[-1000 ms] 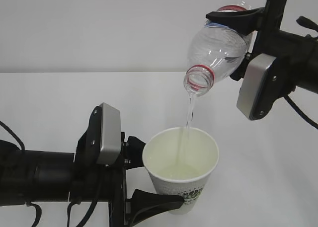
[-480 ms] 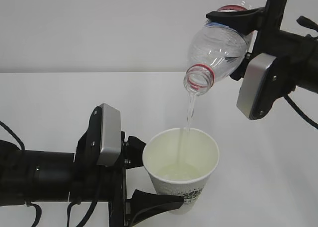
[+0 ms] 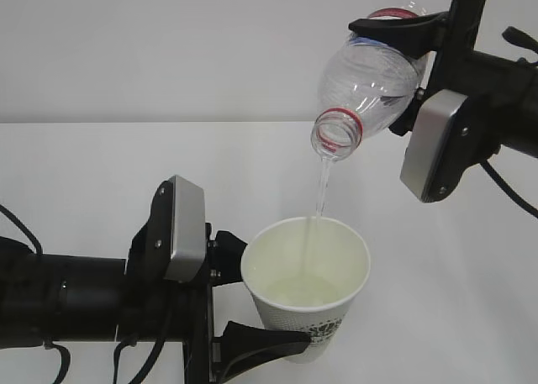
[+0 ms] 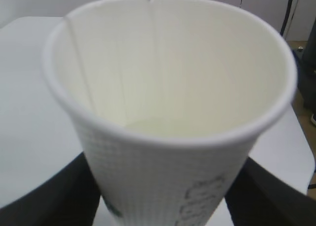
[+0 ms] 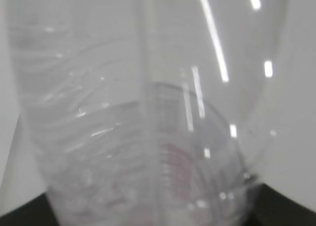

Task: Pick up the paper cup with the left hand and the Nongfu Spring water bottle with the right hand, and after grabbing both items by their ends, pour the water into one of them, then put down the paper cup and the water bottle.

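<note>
**Water running from tilted bottle into held cup**

The black two-fingered left hand (image 3: pixel 252 304) grips the small white tapered paper cup (image 3: pixel 307 287) low on its sides, above the white bench (image 3: pixel 101 161). Up right, the right hand (image 3: pixel 408 65) clamps the clear ribbed plastic water bottle (image 3: pixel 366 86), seemingly near its base, mouth tipped down-left. A thin stream of clear water (image 3: pixel 319 191) falls into the cup.
</note>
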Robot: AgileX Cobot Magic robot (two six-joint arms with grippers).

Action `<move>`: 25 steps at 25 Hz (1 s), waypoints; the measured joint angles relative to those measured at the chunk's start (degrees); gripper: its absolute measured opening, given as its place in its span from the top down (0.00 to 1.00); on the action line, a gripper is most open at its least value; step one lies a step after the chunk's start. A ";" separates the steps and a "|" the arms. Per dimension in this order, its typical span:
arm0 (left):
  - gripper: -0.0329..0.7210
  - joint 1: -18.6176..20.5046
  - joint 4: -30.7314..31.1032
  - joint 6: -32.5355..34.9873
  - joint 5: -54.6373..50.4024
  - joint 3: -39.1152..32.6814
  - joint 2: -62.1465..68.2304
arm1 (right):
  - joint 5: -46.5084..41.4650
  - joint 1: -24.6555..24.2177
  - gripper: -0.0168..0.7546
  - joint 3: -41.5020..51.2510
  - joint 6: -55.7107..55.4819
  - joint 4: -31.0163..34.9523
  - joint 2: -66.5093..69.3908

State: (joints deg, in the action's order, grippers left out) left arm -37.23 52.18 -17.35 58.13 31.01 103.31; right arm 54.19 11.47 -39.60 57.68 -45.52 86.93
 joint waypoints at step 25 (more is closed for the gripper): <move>0.25 0.00 0.00 0.12 -0.08 0.00 0.00 | 0.09 0.00 0.44 0.00 1.26 1.38 0.00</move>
State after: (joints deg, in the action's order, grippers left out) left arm -37.23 52.18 -17.23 58.04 31.01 103.31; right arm 54.28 11.47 -39.60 58.94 -44.14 86.93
